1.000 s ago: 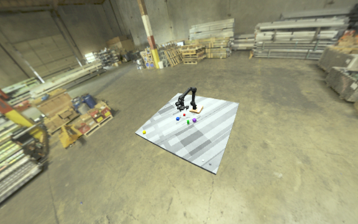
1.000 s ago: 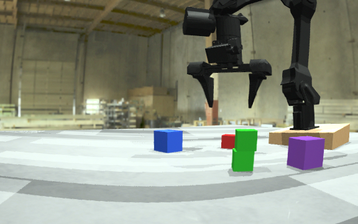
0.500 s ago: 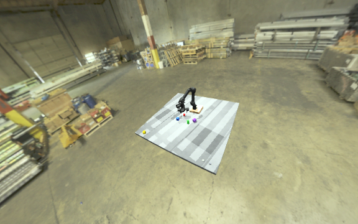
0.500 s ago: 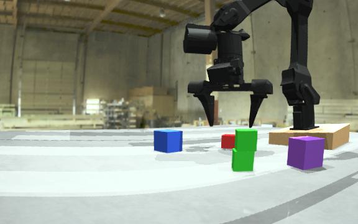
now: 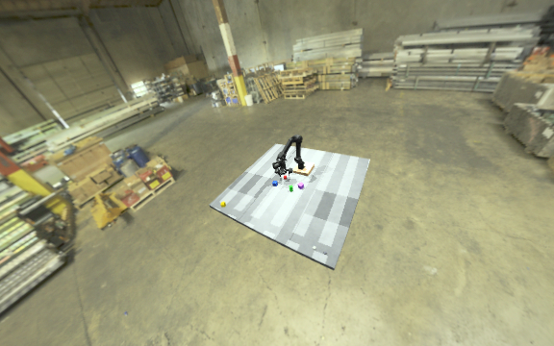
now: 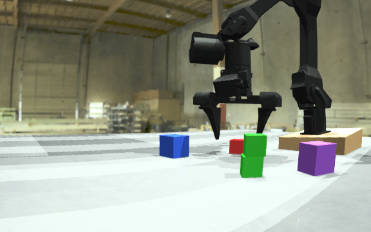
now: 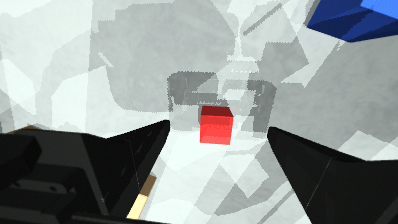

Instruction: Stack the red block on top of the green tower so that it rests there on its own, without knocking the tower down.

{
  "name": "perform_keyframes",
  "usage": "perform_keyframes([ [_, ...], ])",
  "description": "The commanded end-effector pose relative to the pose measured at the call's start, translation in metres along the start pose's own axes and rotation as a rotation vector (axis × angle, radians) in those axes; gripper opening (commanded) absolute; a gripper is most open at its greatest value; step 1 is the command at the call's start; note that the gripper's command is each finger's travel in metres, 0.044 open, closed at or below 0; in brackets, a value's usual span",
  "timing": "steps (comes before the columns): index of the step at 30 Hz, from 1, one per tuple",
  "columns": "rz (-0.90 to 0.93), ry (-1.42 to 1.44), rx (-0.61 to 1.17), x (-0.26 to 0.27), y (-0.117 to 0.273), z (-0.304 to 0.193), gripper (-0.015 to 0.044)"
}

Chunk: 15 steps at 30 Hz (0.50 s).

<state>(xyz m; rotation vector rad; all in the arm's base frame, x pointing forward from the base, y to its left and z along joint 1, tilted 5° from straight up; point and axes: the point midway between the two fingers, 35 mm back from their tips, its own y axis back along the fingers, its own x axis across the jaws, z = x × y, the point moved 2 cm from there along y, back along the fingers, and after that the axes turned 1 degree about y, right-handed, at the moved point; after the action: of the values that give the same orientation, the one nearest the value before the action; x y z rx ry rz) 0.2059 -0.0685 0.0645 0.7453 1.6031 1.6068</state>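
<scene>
The red block point(image 5: 285, 177) point(image 6: 236, 146) point(image 7: 216, 128) lies on the mat, partly hidden behind the green tower in the exterior view. The green tower point(image 5: 290, 188) point(image 6: 253, 155) is two green blocks, the upper one offset slightly to the right; it stands upright. My gripper point(image 6: 237, 136) point(image 7: 217, 127) is open and empty, pointing down. Its fingertips are above the red block, which shows between them in the wrist view, a little nearer the left finger. The tower is not in the wrist view.
A blue block point(image 5: 275, 183) point(image 6: 174, 146) point(image 7: 352, 20) stands left of the red block in the exterior view. A purple block point(image 5: 301, 185) point(image 6: 316, 158) stands right of the tower. A yellow block point(image 5: 223, 204) lies near the mat's left corner. The arm stands on a wooden base point(image 6: 351, 142).
</scene>
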Motion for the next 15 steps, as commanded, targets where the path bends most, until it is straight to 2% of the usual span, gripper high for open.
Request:
perform_keyframes([
  [1,0.005,0.003,0.007,0.001,-0.008,-0.001,0.044],
  [15,0.005,0.003,0.007,0.002,-0.02,-0.002,0.044],
])
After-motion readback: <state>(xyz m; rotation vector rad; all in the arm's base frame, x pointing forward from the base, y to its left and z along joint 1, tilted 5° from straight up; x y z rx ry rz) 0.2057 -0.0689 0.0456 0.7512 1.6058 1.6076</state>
